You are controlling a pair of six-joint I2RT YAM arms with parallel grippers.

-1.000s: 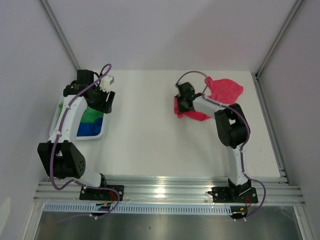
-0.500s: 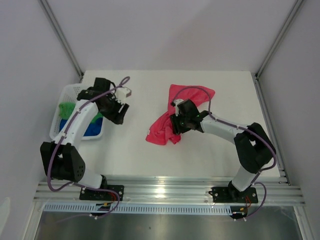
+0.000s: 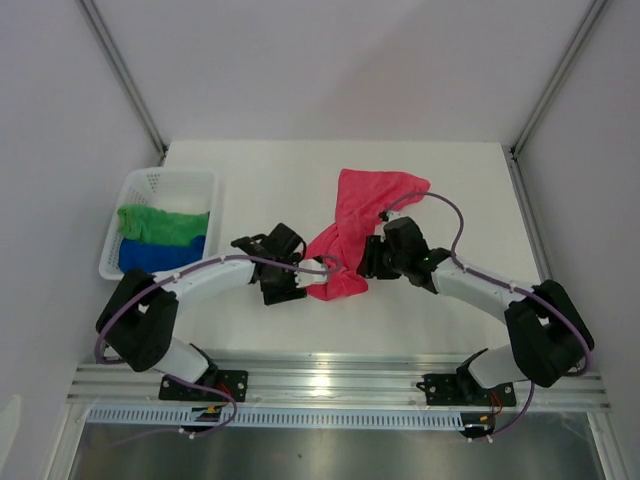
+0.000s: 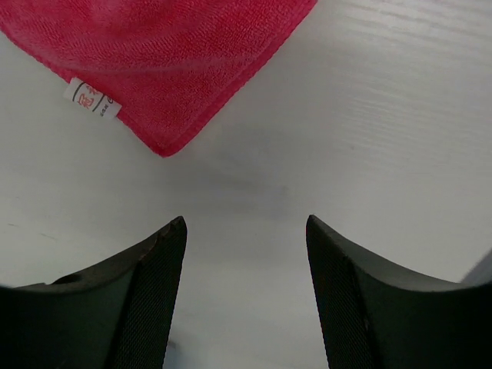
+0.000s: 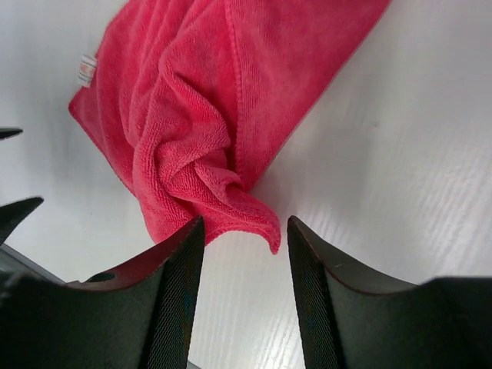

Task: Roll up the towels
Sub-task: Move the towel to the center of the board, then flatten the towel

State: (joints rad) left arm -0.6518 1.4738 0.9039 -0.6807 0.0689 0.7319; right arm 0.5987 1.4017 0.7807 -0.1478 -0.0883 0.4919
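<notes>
Three towels are in play: one pink-red towel (image 3: 352,205) lies crumpled at mid-table, while one green towel (image 3: 160,222) and one blue towel (image 3: 160,256) sit side by side in a single white basket (image 3: 170,180) at the left edge of the table (image 3: 250,180). Two grippers meet at the pink-red towel's near end, one on each side. Bare tabletop shows between towel and basket, and toward the back and right edges. The left wrist view shows the left gripper (image 4: 246,227) with fingers spread over bare table, a towel corner with a white tag (image 4: 92,98) just ahead, untouched. The right wrist view shows the right gripper (image 5: 246,227) likewise spread, a bunched fold lying at the gap, not pinched.
</notes>
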